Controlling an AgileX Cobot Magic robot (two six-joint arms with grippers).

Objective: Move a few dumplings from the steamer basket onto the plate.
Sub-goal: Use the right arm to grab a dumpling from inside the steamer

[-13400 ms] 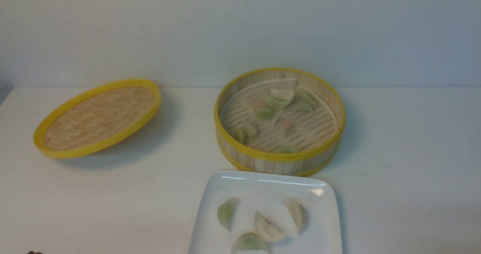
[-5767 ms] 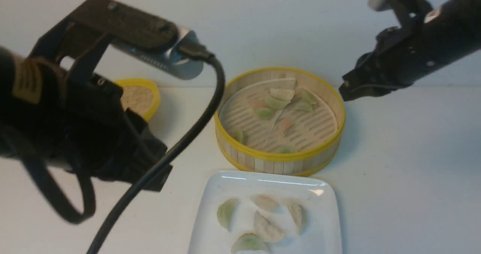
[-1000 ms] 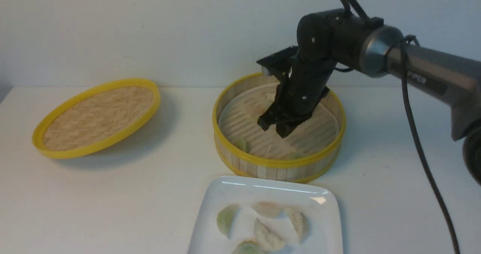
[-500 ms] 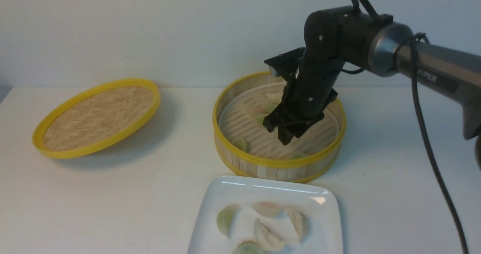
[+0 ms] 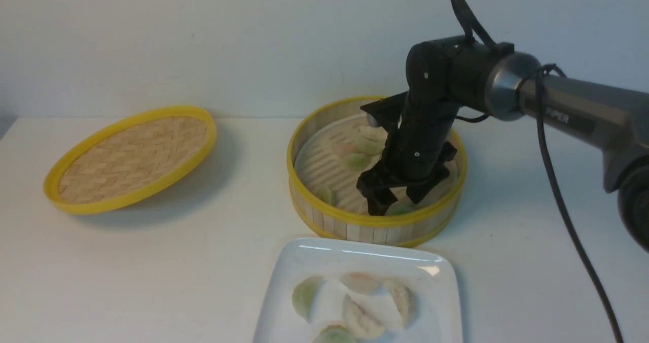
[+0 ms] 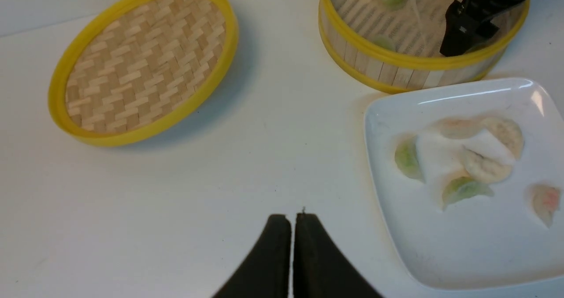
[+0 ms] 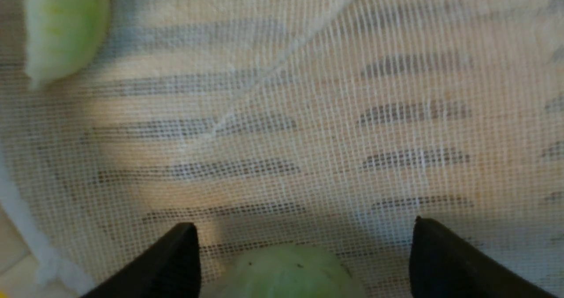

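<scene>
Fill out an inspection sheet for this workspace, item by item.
Surface: white table, no spills seen.
Job's things: steamer basket uncovered, with several dumplings inside; the plate in front of it holds six more.
Clutter: woven lid lying to the basket's left.
Grippers: right gripper open inside the basket, jaws either side of a green dumpling, not gripping it; left gripper shut and empty, over bare table.
Cables: black cable hangs from the right arm, to the right of the basket.
Surroundings: plain pale wall; nothing else seen.
</scene>
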